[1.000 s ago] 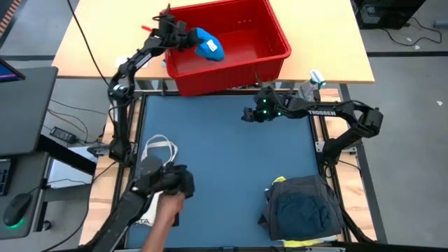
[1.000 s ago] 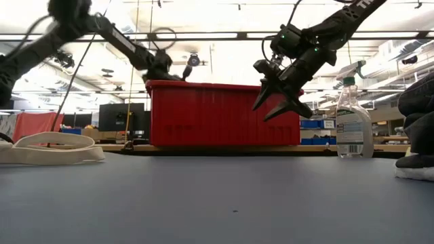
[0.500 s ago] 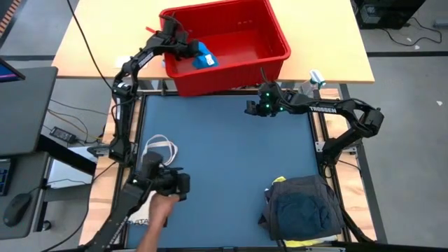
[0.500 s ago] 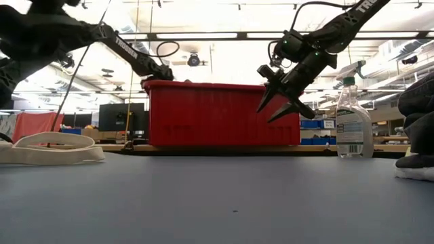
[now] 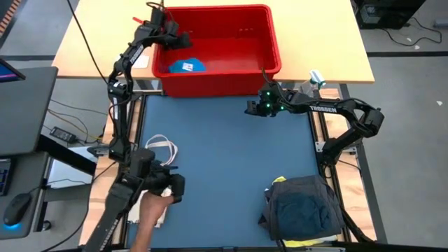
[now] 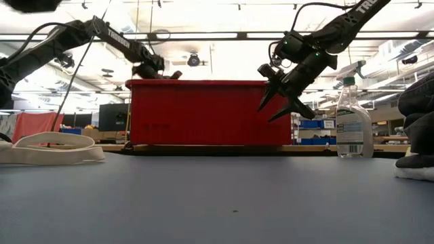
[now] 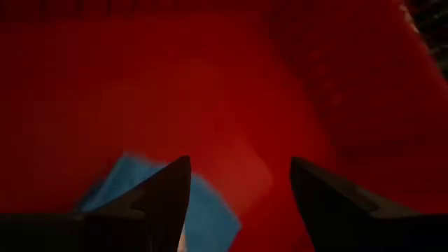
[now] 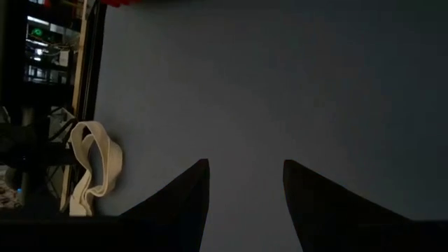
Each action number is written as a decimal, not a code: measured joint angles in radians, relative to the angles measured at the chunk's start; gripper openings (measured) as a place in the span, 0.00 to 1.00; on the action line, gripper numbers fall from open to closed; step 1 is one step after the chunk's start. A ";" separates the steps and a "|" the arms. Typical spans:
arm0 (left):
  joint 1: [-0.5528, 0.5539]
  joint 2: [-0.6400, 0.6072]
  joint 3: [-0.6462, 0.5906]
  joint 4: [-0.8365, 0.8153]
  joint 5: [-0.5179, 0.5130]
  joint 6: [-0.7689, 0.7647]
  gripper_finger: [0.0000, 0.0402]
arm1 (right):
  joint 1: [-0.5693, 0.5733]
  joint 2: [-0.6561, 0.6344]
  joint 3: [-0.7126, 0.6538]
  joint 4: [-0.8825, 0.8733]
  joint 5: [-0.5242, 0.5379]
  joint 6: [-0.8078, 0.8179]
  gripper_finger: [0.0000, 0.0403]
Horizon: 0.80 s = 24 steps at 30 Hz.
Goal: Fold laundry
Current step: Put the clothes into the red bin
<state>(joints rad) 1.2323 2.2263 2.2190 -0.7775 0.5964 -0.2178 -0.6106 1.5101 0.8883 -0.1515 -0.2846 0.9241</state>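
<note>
At the desk's five o'clock corner lies the laundry (image 5: 302, 208): one soft heap, a large dark grey piece with a navy piece on top and a yellow edge showing beneath. One red plastic bin (image 5: 218, 40), rectangular, stands at twelve o'clock holding one blue cloth (image 5: 187, 67). The left claw (image 5: 170, 33) hangs over the bin's left end, fingers spread, empty. The right claw (image 5: 250, 109) hovers at one o'clock, fingers apart, empty. One cream tote bag (image 5: 159, 149) lies at eight o'clock beside a person's hand (image 5: 152, 208).
</note>
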 joint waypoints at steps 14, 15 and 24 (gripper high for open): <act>-0.174 -0.024 0.127 0.051 0.057 0.289 0.50 | 0.004 -0.047 0.000 0.093 -0.086 -0.035 0.47; -0.184 -0.041 0.122 0.061 0.068 0.284 0.50 | 0.006 -0.067 0.000 0.079 -0.087 -0.035 0.47; -0.297 -0.218 0.137 0.053 0.070 0.273 0.50 | 0.059 -0.336 0.001 -0.295 -0.075 -0.064 0.46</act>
<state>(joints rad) 0.9353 2.0085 2.3562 -0.7245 0.6666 0.0556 -0.5518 1.1737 0.8890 -0.4470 -0.3595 0.8602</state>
